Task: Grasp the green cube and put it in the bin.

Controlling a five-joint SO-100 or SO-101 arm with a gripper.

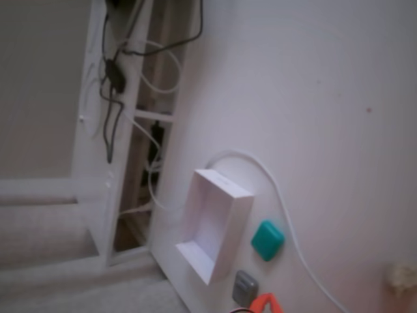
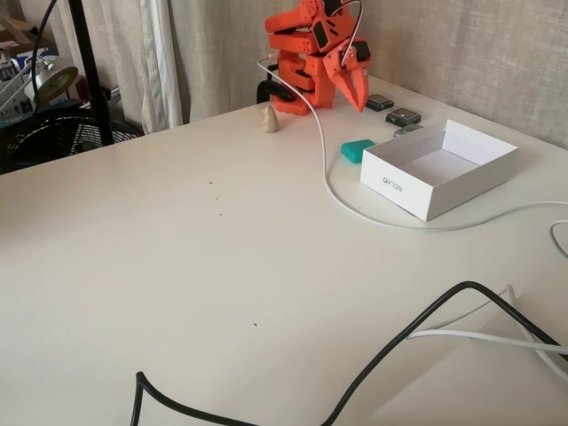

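1. Clearly, we have not yet grasped anything: in a fixed view the orange gripper [image 2: 358, 87] hangs above the table with the arm folded up at the far edge, its fingers pointing down and nothing between them.
2. We read the two fingers as close together, near closed, though the tips are too small for us to be sure whether a slit remains.
3. We find the green cube [image 2: 358, 150] resting on the white table [image 2: 222, 266], at about 6 o'clock from the gripper in that view, below it and nearer the camera.
4. The cube sits just beside the bin [image 2: 439, 169], at roughly 9 o'clock from its near-left corner; we cannot tell whether they touch.
5. In the other fixed view the cube [image 1: 267, 240] lies at 3 o'clock from the bin [image 1: 218, 222], with a small grey block [image 1: 245, 287] near it at 7 o'clock and only an orange tip of the gripper showing at the bottom edge.
6. A white cable [image 2: 324, 169] runs past the cube's left side, so we judge the descent needs opened fingers and care not to snag it.
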